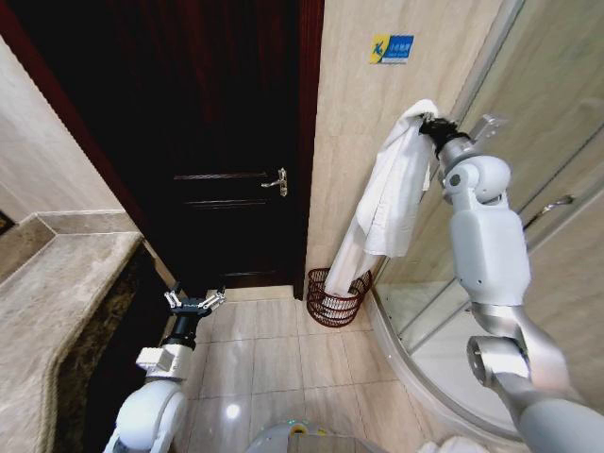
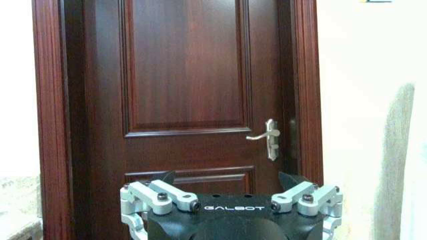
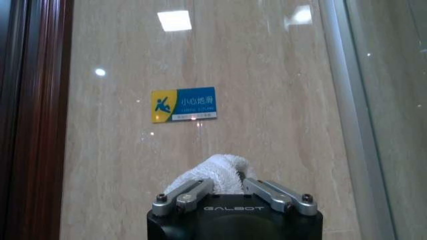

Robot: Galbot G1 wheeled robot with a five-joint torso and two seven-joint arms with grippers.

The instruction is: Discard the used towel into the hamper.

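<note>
While the towel (image 1: pixel 392 193) hangs at two o'clock, pinched high in the right gripper (image 1: pixel 436 125), its tail brushes the hamper (image 1: pixel 337 295) at five o'clock; lower it straight before releasing. Left gripper (image 1: pixel 194 303) idles, fingers spread.

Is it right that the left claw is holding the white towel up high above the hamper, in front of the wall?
Not quite: the head view shows the right claw gripping the white towel, held high above the hamper by the wall. The left claw sits low and open near the door, holding nothing.
</note>
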